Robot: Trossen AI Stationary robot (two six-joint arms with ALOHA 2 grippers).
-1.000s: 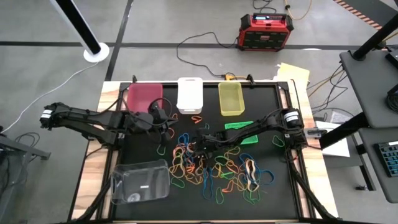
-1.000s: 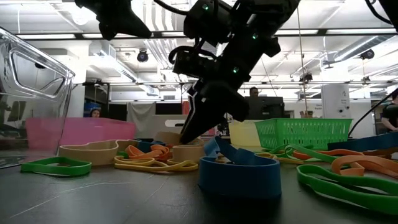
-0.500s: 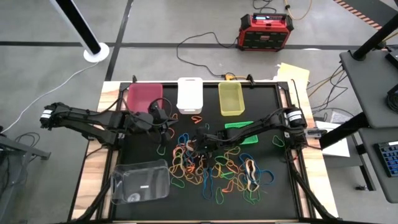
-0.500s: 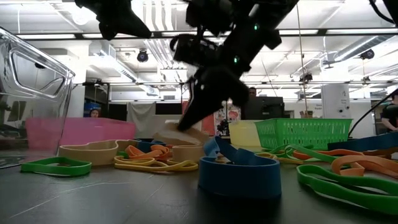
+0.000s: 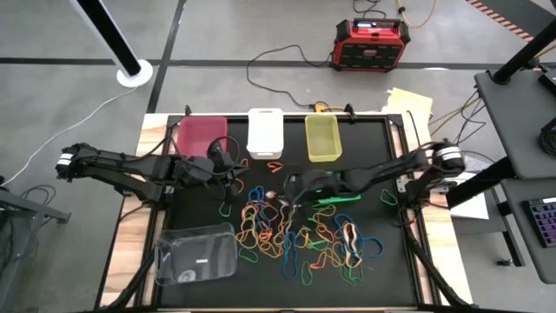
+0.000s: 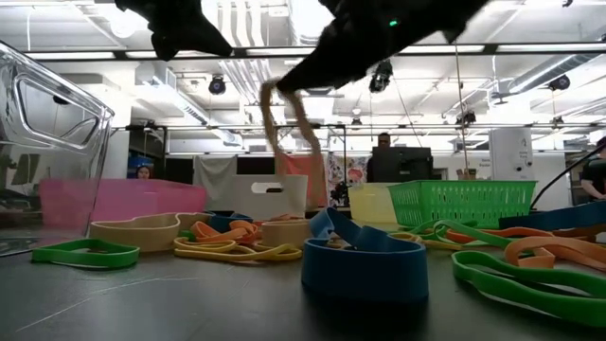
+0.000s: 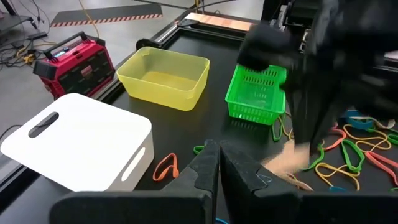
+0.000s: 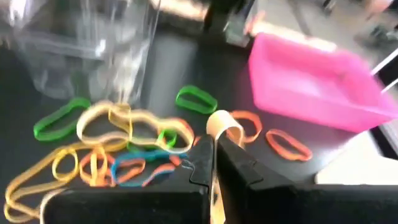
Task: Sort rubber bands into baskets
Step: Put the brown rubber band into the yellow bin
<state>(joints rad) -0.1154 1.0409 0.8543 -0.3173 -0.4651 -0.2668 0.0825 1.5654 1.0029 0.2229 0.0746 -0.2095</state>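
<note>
A tan band (image 6: 284, 118) hangs in the air above the table, and its long way runs up and down, with the loop pointing down toward the mat. In the low view its top end is pinched in the right gripper (image 6: 284, 83), whose fingers are closed tight on it. The right wrist view shows the same band (image 8: 222, 122) curling out from between those two closed fingers (image 8: 200, 168). From above, the right gripper (image 5: 294, 187) is over the middle of the mat, just past the far edge of the pile of bands (image 5: 300, 235). That pile lies flat and spread out on the black mat (image 5: 391, 278), with orange, yellow, green, blue and red loops mixed and crossing each other. In the low view a thick blue band (image 6: 365, 265) lies closest to the camera, with green ones (image 6: 85, 253) to each side. Three baskets stand in a row along the far edge: the pink basket (image 5: 201, 135), the white basket (image 5: 265, 132) and the yellow basket (image 5: 322, 137). The green basket (image 5: 337, 176) is just beside the right arm. The clear basket (image 5: 196, 254) is at the near left side of the mat. The left gripper (image 5: 228, 169) waits near the pink basket, with its fingers (image 7: 208, 171) closed and nothing in them. A red box (image 5: 367, 43) stands on the floor past the table.
</note>
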